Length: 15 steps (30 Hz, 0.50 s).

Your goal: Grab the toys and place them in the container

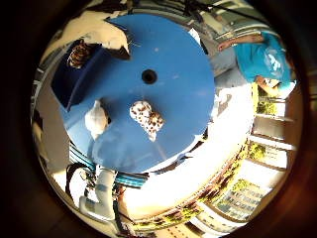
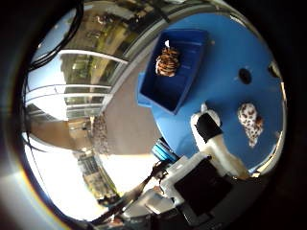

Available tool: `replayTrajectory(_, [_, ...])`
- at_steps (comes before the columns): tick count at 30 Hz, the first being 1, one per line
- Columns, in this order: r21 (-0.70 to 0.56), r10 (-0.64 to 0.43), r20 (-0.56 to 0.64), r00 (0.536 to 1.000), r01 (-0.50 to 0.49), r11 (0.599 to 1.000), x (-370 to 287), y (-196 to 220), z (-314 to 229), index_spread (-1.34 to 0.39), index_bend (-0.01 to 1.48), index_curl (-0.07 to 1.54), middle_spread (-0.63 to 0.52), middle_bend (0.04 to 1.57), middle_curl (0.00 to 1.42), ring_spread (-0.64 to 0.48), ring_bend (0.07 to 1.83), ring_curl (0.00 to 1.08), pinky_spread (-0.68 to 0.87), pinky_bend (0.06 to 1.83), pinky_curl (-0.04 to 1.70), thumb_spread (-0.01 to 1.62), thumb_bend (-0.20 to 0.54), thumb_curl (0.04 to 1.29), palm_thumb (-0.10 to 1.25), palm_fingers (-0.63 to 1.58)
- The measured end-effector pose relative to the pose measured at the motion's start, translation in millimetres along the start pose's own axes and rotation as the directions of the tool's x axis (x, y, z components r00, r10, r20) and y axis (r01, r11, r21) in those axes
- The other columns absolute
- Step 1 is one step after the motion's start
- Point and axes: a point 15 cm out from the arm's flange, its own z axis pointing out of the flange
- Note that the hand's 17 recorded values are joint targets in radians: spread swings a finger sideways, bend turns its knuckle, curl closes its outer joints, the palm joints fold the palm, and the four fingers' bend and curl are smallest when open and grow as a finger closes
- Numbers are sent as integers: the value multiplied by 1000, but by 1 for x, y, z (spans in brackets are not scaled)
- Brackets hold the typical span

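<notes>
Right thumb side palm view: the hand (image 2: 211, 143) hangs empty, fingers (image 2: 207, 125) relaxed, above the tabletop (image 2: 225, 52); the spotted toy (image 2: 250, 120) lying loose could roll from a careless grasp, missing the container (image 2: 184, 88).

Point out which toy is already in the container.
The orange-and-black striped toy lies inside the blue container. The spotted toy and the white toy lie on the round blue table.

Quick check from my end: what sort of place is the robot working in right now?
Probably an outdoor yard or terrace beside buildings: a round blue table in bright sunlight, pale pavement under it, and a building with greenery close by.
</notes>
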Motion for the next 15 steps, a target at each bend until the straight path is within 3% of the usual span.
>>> replayTrajectory(3, [-21, 84, -58, 995, -85, 996, 49, 19, 1, -187, 143, 376, 92, 214, 386, 295, 569, 314, 494, 879, 410, 1076, -44, 468, 652, 76])
replayTrajectory(8, [-93, 201, -27, 979, -203, 975, 106, 34, 48, -58, 155, 345, 85, 247, 391, 298, 562, 309, 499, 828, 371, 1094, -37, 450, 608, 139])
replayTrajectory(15, [-165, 259, 6, 966, -254, 953, 138, 38, 113, -5, 163, 331, 72, 241, 388, 300, 569, 309, 505, 780, 333, 1104, -31, 437, 593, 194])
